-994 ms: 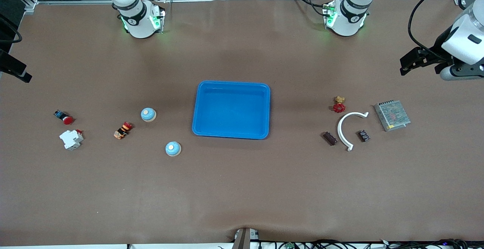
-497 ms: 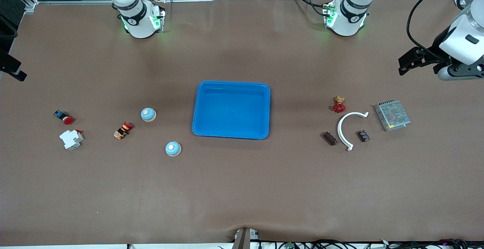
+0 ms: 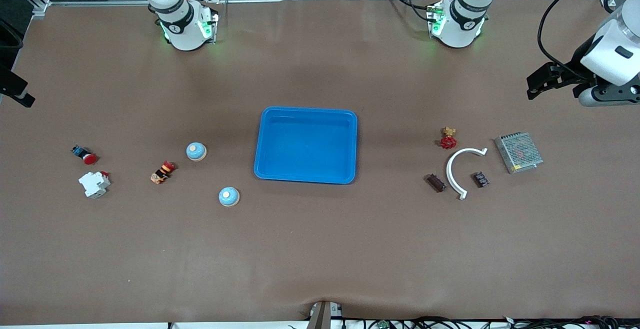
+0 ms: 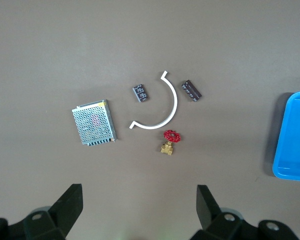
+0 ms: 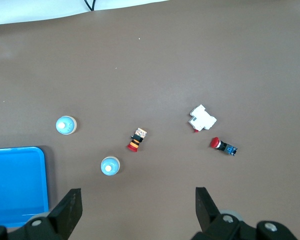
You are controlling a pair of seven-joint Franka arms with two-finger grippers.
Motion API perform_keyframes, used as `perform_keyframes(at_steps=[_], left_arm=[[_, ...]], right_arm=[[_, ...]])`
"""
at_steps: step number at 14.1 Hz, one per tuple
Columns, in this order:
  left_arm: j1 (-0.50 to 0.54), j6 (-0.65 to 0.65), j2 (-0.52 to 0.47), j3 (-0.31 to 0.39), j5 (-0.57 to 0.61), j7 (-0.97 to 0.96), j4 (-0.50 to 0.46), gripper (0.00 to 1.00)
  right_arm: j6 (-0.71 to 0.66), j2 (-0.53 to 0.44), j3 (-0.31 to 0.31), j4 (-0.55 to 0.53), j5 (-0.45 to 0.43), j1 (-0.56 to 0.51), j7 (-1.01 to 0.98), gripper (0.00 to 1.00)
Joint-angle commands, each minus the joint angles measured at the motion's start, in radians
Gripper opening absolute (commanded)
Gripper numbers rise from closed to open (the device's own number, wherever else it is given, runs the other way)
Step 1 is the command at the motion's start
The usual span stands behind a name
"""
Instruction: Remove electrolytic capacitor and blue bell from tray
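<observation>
Two light-blue bells lie toward the right arm's end, one (image 3: 196, 151) (image 5: 108, 166) farther from the front camera than the other (image 3: 229, 196) (image 5: 66, 125). Two small dark parts (image 3: 436, 183) (image 3: 481, 179) lie toward the left arm's end; I cannot tell which is the capacitor. A blue tray (image 3: 306, 179) sits mid-table. My left gripper (image 3: 539, 84) (image 4: 139, 194) hangs open and empty high over the table by the dark parts. My right gripper (image 3: 20, 95) (image 5: 137, 196) hangs open and empty high over the table's edge at its own end.
Beside the dark parts lie a white curved strip (image 3: 460, 169), a red-handled brass valve (image 3: 448, 139) and a metal mesh box (image 3: 518, 152). Near the bells lie an orange-and-red button (image 3: 162, 171), a white breaker (image 3: 94, 184) and a red push button (image 3: 85, 155).
Both grippers have hardly moved since a second ago. Since half a second ago nothing has moved.
</observation>
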Motion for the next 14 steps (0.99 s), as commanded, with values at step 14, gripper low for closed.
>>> perform_keyframes(at_steps=[14], left_arm=[[0.014,-0.015,0.007,-0.008,-0.016,-0.002,0.005,1.00]], right_arm=[[-0.003,-0.020,0.000,-0.033,0.000,-0.002,0.000,1.00]])
